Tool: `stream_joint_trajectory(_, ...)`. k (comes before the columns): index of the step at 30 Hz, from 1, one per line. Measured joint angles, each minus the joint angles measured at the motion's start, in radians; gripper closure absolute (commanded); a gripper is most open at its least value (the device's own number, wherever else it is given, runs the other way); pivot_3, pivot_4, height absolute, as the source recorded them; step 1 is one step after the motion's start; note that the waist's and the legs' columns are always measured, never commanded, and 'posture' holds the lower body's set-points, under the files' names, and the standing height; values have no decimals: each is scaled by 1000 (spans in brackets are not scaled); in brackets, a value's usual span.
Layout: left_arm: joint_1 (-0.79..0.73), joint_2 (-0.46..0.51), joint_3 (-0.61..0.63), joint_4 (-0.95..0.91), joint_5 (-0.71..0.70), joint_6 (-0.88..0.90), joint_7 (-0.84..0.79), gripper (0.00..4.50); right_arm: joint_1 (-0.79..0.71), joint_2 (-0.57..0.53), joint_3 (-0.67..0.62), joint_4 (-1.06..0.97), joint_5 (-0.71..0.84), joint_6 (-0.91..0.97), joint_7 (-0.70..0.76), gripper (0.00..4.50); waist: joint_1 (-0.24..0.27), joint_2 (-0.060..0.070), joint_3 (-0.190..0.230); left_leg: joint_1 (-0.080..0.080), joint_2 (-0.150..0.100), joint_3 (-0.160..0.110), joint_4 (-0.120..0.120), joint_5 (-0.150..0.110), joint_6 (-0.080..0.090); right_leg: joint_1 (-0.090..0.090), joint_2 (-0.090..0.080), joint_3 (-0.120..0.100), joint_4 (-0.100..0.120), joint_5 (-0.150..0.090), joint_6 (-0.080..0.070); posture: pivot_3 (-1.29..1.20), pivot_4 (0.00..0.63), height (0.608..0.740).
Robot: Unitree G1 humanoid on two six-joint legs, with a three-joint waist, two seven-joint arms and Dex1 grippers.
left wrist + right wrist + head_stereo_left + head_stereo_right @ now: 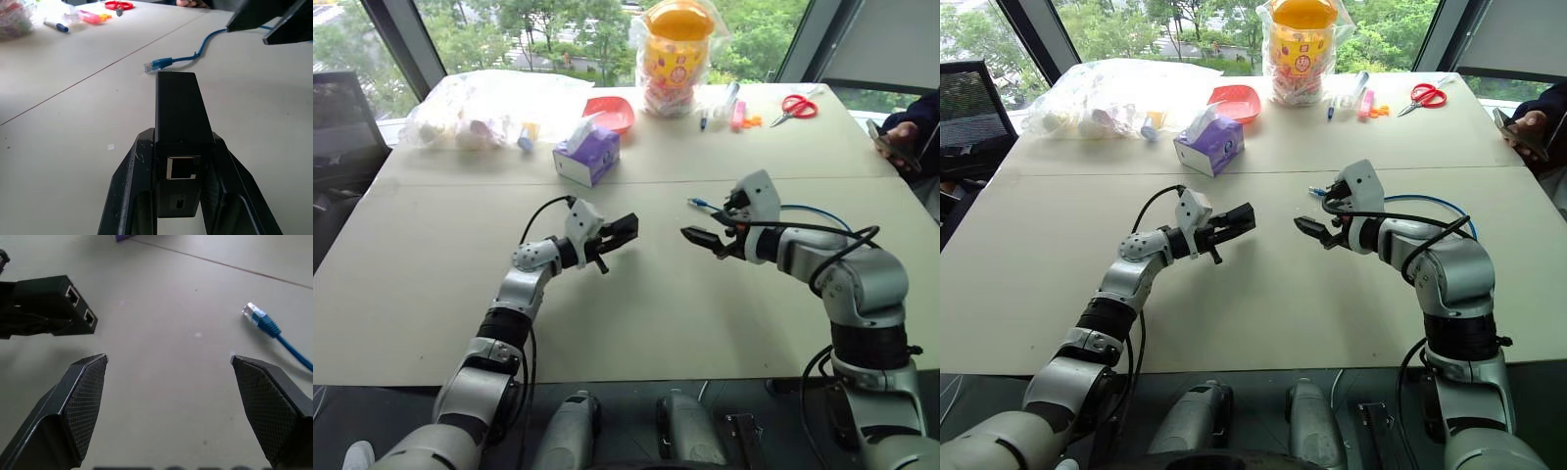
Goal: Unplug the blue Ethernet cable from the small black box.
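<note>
Matte rectangular black box (182, 142); thin blue cable (188, 58) unplugged

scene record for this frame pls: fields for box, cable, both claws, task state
box: small matte black rectangular box, clamped between the left claw fingers, held above the table, empty ports visible
cable: thin light-blue Ethernet cable, unplugged, clear plug end lying free on the beige tabletop, apart from the box
left claw: shut on the box
right claw: open wide, holding nothing, cable plug lying beside one finger
task state: cable already out of the box
</note>
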Motion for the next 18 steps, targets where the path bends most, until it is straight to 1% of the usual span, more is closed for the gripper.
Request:
stream_joint_trajectory(1, 0, 0, 0, 13, 4, -10, 1, 2456, 7, 0, 0, -21, 12, 15, 0, 236, 0, 0, 0, 0, 0, 0, 0, 0, 0, 0, 0, 0, 0, 0, 0, 0, 150, 740)
stream_joint_trajectory(2, 1, 0, 0, 20, 9, -16, 1, 2082, 14, 0, -1, -42, 22, 25, 0, 236, 0, 0, 0, 0, 0, 0, 0, 0, 0, 0, 0, 0, 0, 0, 0, 0, 150, 740)
stream_joint_trajectory(4, 3, 1, 2, 37, 12, -30, 0, 1107, 35, 0, 0, -86, 46, 47, 1, 236, 1, 0, 0, 1, 0, -1, 0, 0, 0, 1, 0, -1, 0, 0, 0, 0, 150, 740)
stream_joint_trajectory(6, 10, 5, 3, 40, 12, -33, -4, 287, 53, -4, 3, -106, 59, 57, 5, 236, 1, 0, 0, 1, 0, -1, 0, 0, 0, 2, 0, -1, 0, 0, 0, 0, 150, 740)
stream_joint_trajectory(7, 16, 15, 4, 39, 12, -31, -12, 26, 65, -8, 6, -121, 68, 66, 10, 236, 1, 0, 0, 1, 0, -1, 0, 0, 0, 2, 0, -1, 0, 0, 0, 0, 150, 740)
stream_joint_trajectory(9, 31, 47, 5, 27, 11, -16, -33, 26, 85, -25, 13, -142, 87, 77, 22, 236, -2, 0, 0, 1, 0, -1, 0, 0, 0, 1, 0, -1, 0, 0, 0, 0, 150, 740)
stream_joint_trajectory(13, 69, 131, 17, -73, -14, 79, -92, 26, 100, -90, 14, -161, 106, 84, 53, 236, 0, 0, 0, 1, 0, -2, 0, 0, 0, 2, 0, -1, 0, 0, 0, 0, 150, 740)
stream_joint_trajectory(18, 120, 243, 54, -251, -82, 224, -160, 26, 121, -150, 5, -173, 127, 61, 97, 236, 0, 0, 0, 1, 0, -2, 0, 0, 0, 2, 0, -1, -1, 0, 0, 0, 150, 740)
